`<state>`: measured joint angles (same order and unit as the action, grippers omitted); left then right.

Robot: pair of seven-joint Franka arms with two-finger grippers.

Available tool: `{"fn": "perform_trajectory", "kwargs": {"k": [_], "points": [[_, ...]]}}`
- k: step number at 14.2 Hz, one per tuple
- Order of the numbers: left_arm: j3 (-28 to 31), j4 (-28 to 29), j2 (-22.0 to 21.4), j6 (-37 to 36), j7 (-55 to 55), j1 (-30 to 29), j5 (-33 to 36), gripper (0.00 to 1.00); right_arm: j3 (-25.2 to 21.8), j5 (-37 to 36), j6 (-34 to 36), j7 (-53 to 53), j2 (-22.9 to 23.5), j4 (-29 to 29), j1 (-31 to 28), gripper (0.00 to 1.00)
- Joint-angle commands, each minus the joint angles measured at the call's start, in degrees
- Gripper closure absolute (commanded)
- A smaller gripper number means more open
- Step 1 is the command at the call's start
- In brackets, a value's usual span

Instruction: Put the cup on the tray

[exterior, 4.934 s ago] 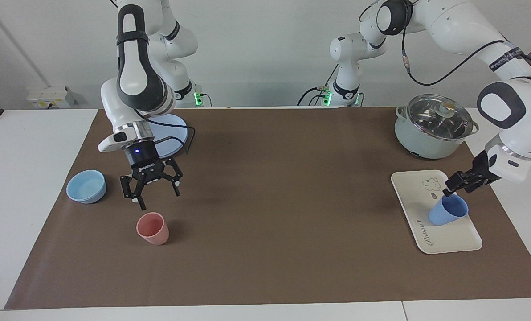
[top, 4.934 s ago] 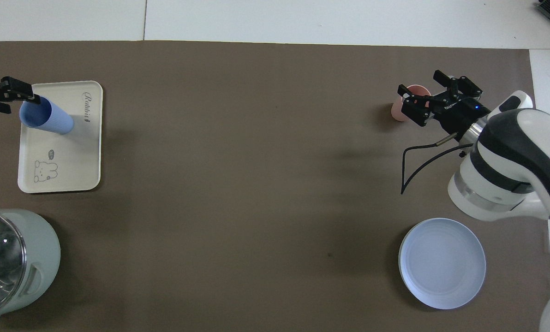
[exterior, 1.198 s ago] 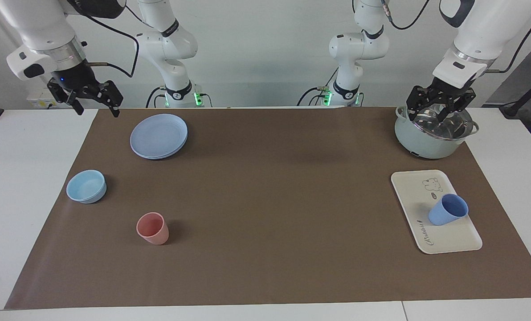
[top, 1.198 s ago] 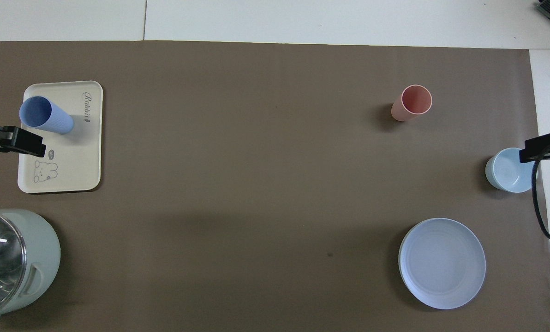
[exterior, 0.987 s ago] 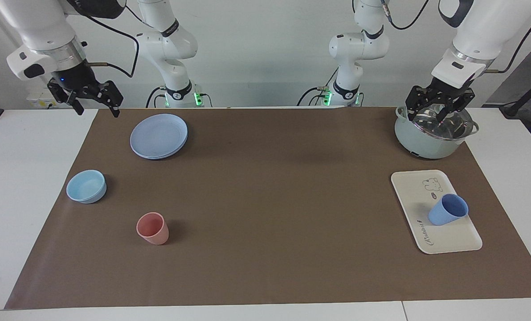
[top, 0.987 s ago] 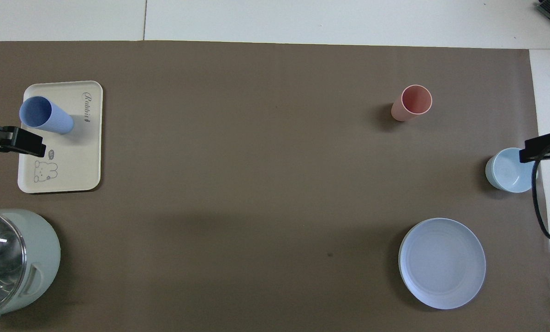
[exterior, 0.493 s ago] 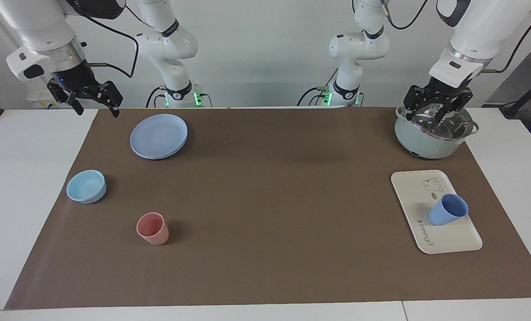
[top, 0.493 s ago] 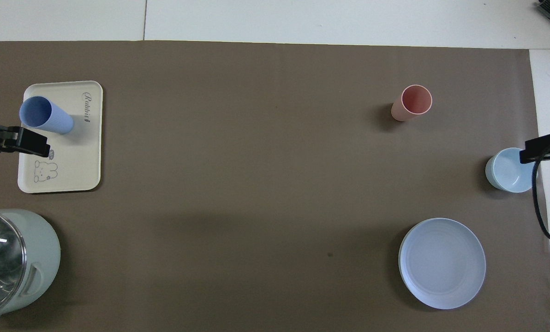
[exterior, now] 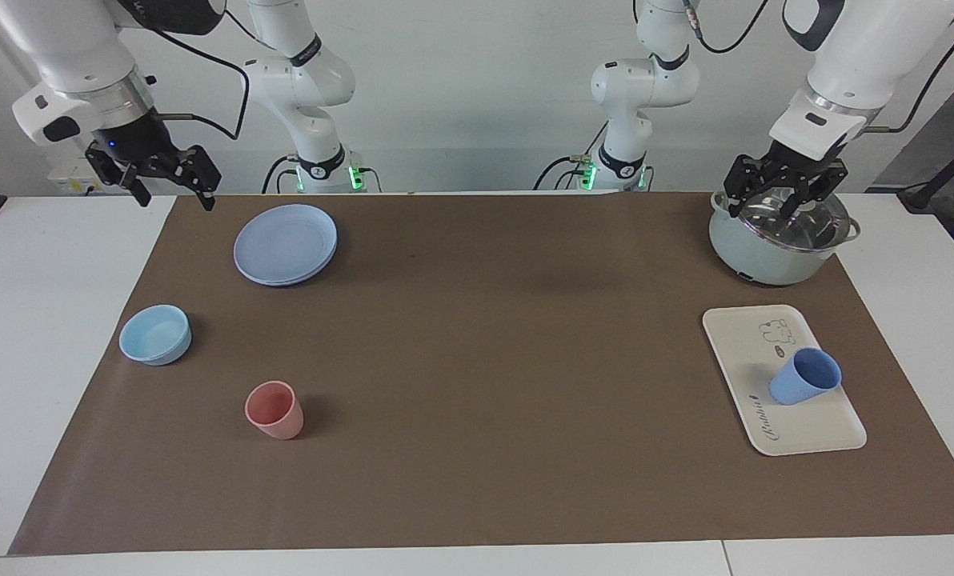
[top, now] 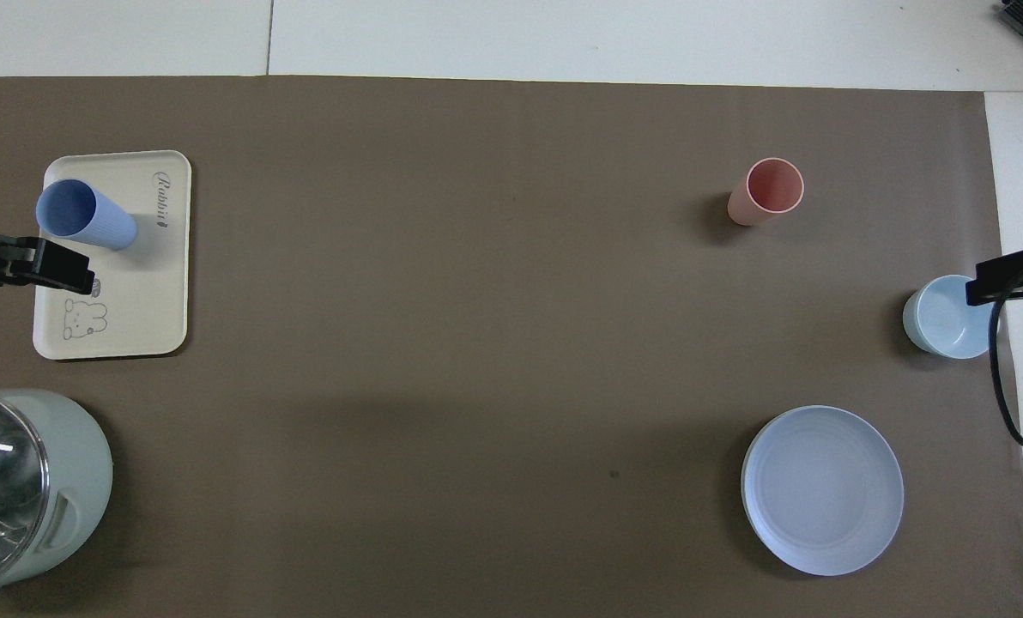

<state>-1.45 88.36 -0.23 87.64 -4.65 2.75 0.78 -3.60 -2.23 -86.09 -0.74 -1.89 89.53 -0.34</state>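
One periwinkle cup [exterior: 803, 376] stands upright on the one cream tray [exterior: 739, 344], at the left arm's end of the desk [exterior: 477, 384]. One pink tumbler [exterior: 273, 409], one light-blue bowl [exterior: 154, 334], one round blue plate [exterior: 285, 243], one lidded pot [exterior: 781, 230]. Left gripper [exterior: 781, 192] raised near the tray, jaws released, holding nothing. Right gripper [exterior: 161, 174] raised over the desk edge near the plate, jaws spread wide, empty.

Pink tumbler [exterior: 274, 410], low blue bowl [exterior: 155, 334], blue plate [exterior: 286, 243], lidded pot [exterior: 781, 236] on brown mat [exterior: 477, 360].
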Motion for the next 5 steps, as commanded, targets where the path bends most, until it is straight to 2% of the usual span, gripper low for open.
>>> {"fn": "perform_trajectory", "kwargs": {"k": [1, 5], "points": [[0.31, 3.48, -2.49, 2.01, 0.78, 0.41, 1.24, 0.18, 0.26, 1.36, -1.53, 0.13, -1.71, 2.75, 0.07, 0.0], [0.31, 4.98, -3.19, 3.15, 0.87, 0.59, 1.24, 0.18, 0.44, 1.44, -2.07, 0.48, -2.33, 4.08, 0.08, 0.0]]}}
